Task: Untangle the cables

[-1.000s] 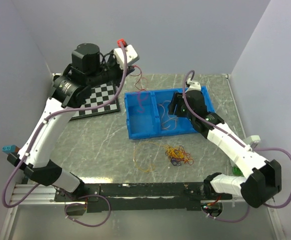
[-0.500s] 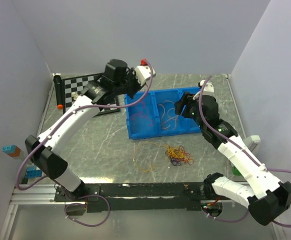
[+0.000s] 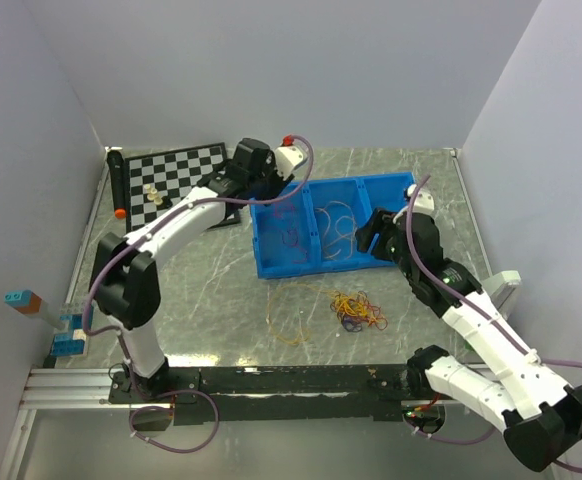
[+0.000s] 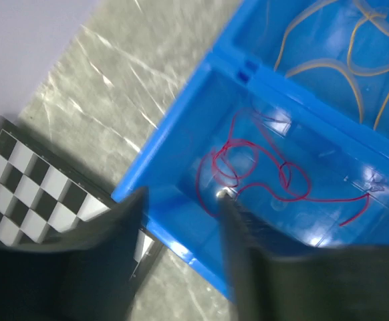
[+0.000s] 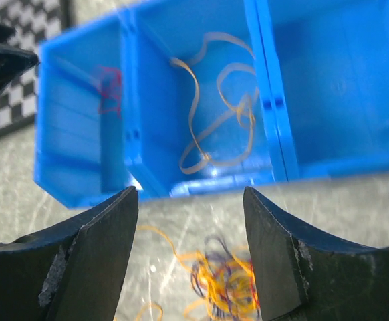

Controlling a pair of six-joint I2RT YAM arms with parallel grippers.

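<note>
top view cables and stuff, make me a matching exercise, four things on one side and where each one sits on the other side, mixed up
Things
1. red cable
2. yellow-orange cables lying in loose loops
3. tangled bundle of cables
4. chessboard

Places (as the top view shows them)
A. on the table, in front of the blue bin
B. left-hand compartment of the blue bin
C. far left of the table, next to the bin
D. middle compartment of the blue bin

Pairs: 1-B, 2-D, 3-A, 4-C
</note>
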